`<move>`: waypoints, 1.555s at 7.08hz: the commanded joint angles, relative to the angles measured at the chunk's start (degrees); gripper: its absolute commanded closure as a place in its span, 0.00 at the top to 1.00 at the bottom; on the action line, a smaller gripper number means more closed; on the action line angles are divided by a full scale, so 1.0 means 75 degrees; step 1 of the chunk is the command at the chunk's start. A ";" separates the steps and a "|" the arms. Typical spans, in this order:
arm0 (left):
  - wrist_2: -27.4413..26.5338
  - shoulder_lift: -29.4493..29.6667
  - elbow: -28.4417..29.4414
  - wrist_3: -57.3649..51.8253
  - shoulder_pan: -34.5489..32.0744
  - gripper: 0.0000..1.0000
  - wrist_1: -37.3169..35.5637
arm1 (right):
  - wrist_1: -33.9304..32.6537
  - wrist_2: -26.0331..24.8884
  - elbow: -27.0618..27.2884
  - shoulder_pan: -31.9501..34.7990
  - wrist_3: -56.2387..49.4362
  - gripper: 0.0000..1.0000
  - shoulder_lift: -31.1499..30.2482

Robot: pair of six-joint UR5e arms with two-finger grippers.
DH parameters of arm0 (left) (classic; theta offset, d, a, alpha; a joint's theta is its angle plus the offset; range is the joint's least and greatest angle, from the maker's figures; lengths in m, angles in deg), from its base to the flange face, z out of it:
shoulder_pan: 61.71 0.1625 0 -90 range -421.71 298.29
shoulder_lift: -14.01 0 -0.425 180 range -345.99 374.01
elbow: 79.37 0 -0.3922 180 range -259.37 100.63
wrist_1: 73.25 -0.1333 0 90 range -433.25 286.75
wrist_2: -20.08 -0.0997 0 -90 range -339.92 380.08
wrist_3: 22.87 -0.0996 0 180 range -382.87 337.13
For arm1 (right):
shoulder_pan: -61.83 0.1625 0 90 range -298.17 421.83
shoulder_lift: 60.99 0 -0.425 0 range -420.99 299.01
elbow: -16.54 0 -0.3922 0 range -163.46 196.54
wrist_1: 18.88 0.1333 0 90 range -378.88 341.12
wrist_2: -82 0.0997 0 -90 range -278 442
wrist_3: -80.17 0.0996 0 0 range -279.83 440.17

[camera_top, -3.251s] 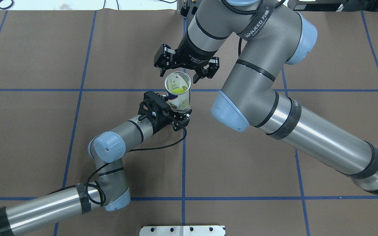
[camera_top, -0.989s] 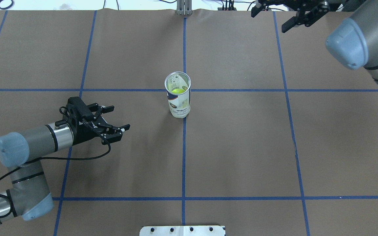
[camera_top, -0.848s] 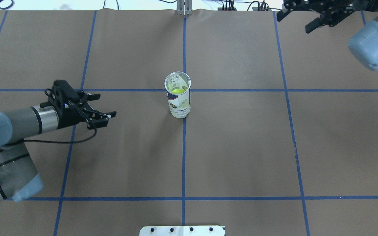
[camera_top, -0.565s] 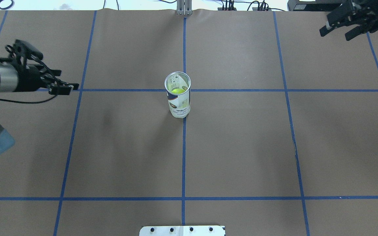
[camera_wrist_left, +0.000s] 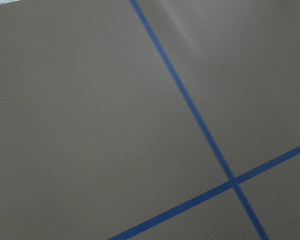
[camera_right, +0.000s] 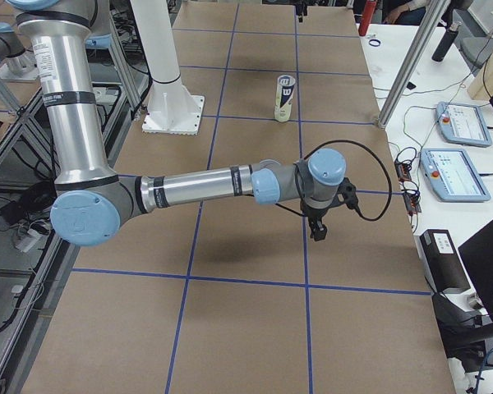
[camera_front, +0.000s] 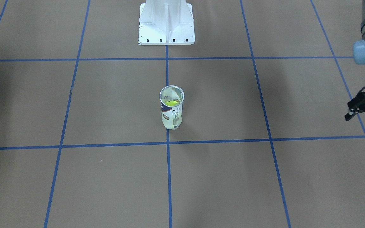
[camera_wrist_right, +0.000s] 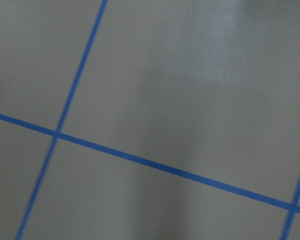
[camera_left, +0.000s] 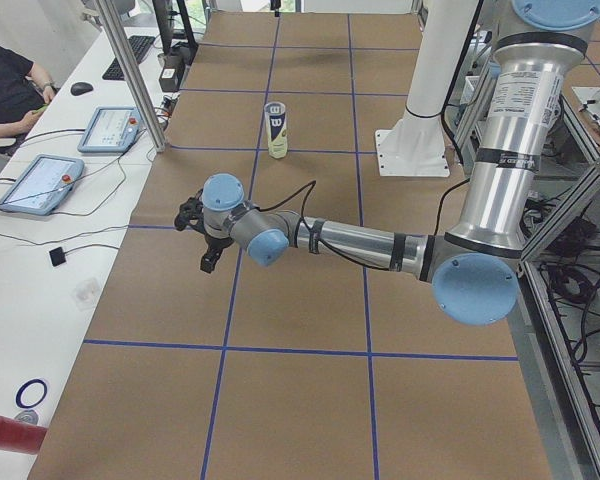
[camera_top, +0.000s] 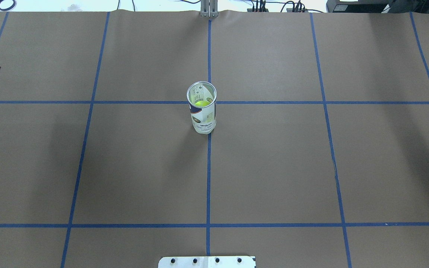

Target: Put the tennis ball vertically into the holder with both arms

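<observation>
Clear holder [camera_top: 202,116] stands upright, yellow-green ball [camera_top: 200,103] inside.

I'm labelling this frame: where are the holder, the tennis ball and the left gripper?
holder [camera_top: 204,120], overhead view, labelled side wall.
tennis ball [camera_top: 200,103], overhead view, its yellow top.
left gripper [camera_front: 361,122], front-facing view, midway between its fingers.

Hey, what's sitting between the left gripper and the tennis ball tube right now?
Nothing stands there. In the front-facing view, only brown table covering crossed by blue tape lines separates the left gripper from the holder, which stands upright alone.
</observation>
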 commanded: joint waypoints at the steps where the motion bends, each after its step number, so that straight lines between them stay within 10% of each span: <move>1: -0.0034 -0.0020 0.0132 -0.2423 -0.0988 0.99 -0.2155 | 0.0106 -0.0416 -0.0180 0.0371 -0.0473 0.99 -0.0533; 7: -0.0599 -0.0746 -0.1318 -0.3407 -0.1189 1.00 -0.4963 | -0.0010 -0.0431 0.0531 0.0629 0.0952 0.99 -0.0945; 11: -0.0104 -0.0958 -0.1122 -0.3255 -0.1189 1.00 -0.4872 | 0.0048 -0.0349 0.0640 0.0431 0.1446 0.99 -0.0817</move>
